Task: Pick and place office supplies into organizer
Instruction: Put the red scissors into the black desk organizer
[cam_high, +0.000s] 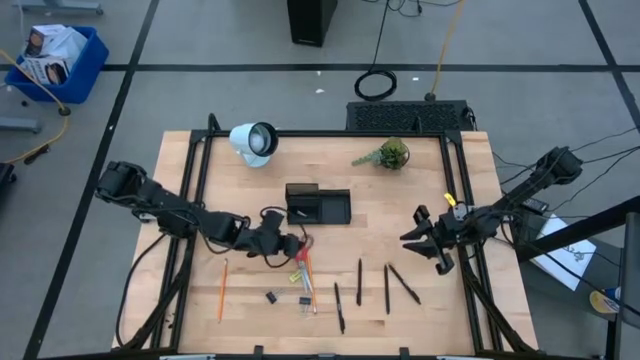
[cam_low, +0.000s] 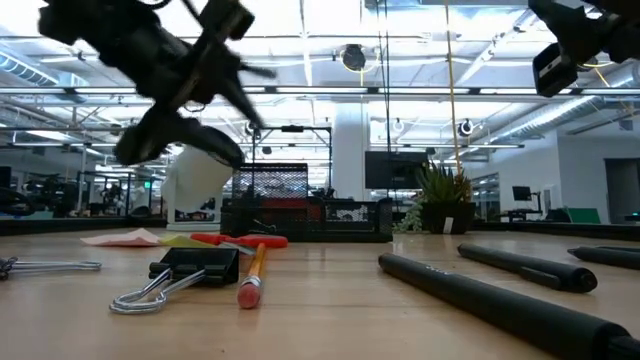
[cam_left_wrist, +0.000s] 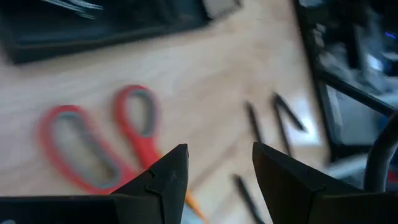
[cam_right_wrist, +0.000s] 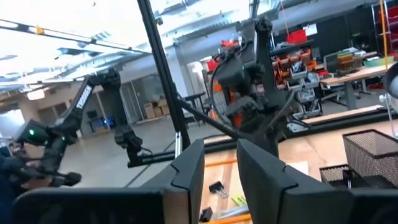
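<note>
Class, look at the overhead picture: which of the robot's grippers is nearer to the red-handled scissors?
Left. The left gripper hovers right at the red-handled scissors, by their handles; the right gripper waits far across the table near its right edge.

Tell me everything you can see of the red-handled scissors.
The scissors lie flat on the wooden table, just in front of the black organizer. Two oval red finger loops with grey inner lining show in the left wrist view; the blades are hidden behind the left tool, which hovers above with open jaws, not touching. From overhead, they sit amid a cluster with a pencil and yellow pieces. Whether the blades are closed cannot be told.
</note>
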